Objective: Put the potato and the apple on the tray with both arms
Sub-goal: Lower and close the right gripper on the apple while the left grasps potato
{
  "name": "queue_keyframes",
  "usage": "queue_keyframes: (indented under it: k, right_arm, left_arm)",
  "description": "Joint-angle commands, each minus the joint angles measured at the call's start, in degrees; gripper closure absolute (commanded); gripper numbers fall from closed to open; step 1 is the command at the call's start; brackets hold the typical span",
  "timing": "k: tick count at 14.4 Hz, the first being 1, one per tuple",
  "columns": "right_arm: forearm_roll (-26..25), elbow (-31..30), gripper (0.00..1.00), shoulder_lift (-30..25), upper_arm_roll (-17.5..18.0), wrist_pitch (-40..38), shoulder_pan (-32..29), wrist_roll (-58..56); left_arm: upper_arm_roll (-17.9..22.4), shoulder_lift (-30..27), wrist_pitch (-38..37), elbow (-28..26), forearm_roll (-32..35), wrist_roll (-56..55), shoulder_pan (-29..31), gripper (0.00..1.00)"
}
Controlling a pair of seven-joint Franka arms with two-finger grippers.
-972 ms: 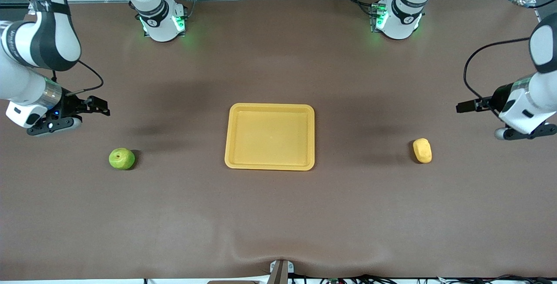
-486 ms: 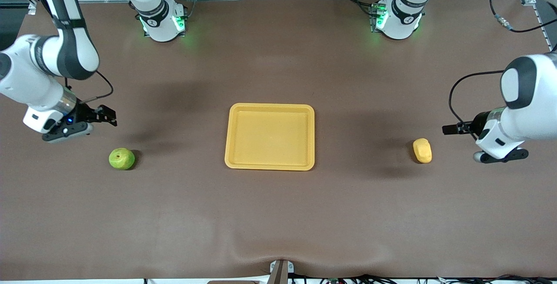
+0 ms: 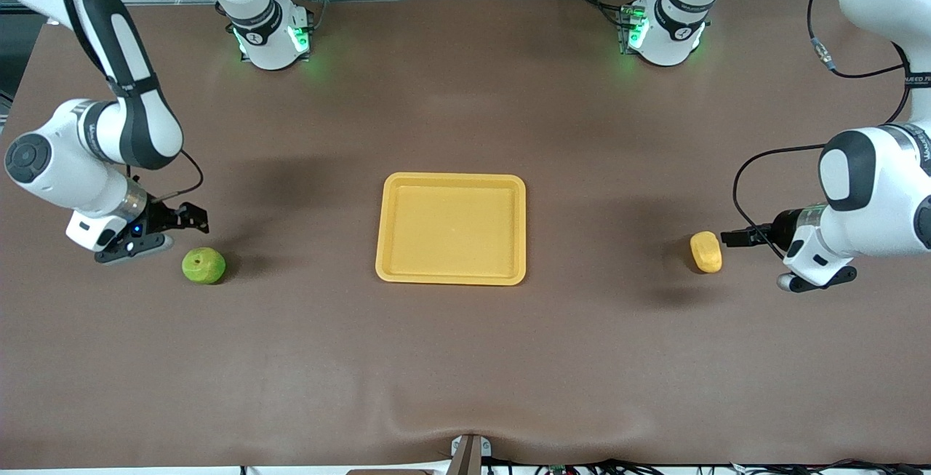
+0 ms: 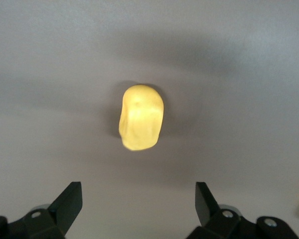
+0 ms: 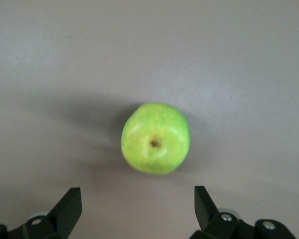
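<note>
Presently we are seeing the tray [image 3: 451, 228] lying bare at the table's [image 3: 465, 358] centre. We are judging the apple [image 3: 204, 265], toward the right arm's end, as firm, smooth and prone to rolling; grip across its widest girth. We are judging the potato [image 3: 706, 252], toward the left arm's end, as light and stiff; grip across its narrow waist. Both the right gripper [image 3: 190, 220] and left gripper [image 3: 736, 239] are hanging spread wide, holding nothing, beside their targets. We are noting a brown, matte surface.

We see the tray [image 3: 451, 228] mid-surface [image 3: 465, 358]; the apple [image 3: 204, 265] lies well apart toward the right arm's end, the potato [image 3: 706, 252] toward the left arm's end, both slightly nearer the front camera than the tray's middle.
</note>
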Motion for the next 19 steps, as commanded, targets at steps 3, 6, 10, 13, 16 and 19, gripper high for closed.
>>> queue_keyframes:
  k: [3, 6, 10, 13, 16, 19]
  right_arm:
    - [-0.23, 5.25, 0.0, 7.25, 0.5, 1.94, 1.39, -0.05]
    - [-2.86, 5.25, 0.0, 8.14, 0.58, 3.96, 1.13, -0.14]
    - [-6.29, 5.25, 0.0, 8.41, 0.5, 5.2, 0.86, -0.14]
    - [-7.62, 5.25, 0.0, 8.58, 0.5, 6.07, 0.69, -0.14]
    - [-7.62, 5.08, 0.0, 9.72, 0.5, 7.65, 0.6, -0.06]
    - [-7.62, 4.82, 0.0, 11.65, 0.5, 10.46, 0.07, -0.32]
  left_arm:
    - [-0.36, -0.24, 9.71, -6.14, -1.74, -0.07, 0.11, 0.0]
    - [-0.36, 1.6, 12.97, -6.59, -1.74, 0.81, 0.2, 0.0]
    - [-0.45, 4.24, 16.75, -6.59, -1.66, 3.27, 0.29, 0.0]
    - [-0.54, 5.21, 17.46, -6.68, -1.83, 3.45, 0.46, 0.0]
    - [-0.71, 5.73, 17.55, -6.59, -2.62, 3.45, 0.46, 0.0]
    - [-0.71, 6.09, 17.73, -6.59, -3.59, 3.45, 0.37, 0.0]
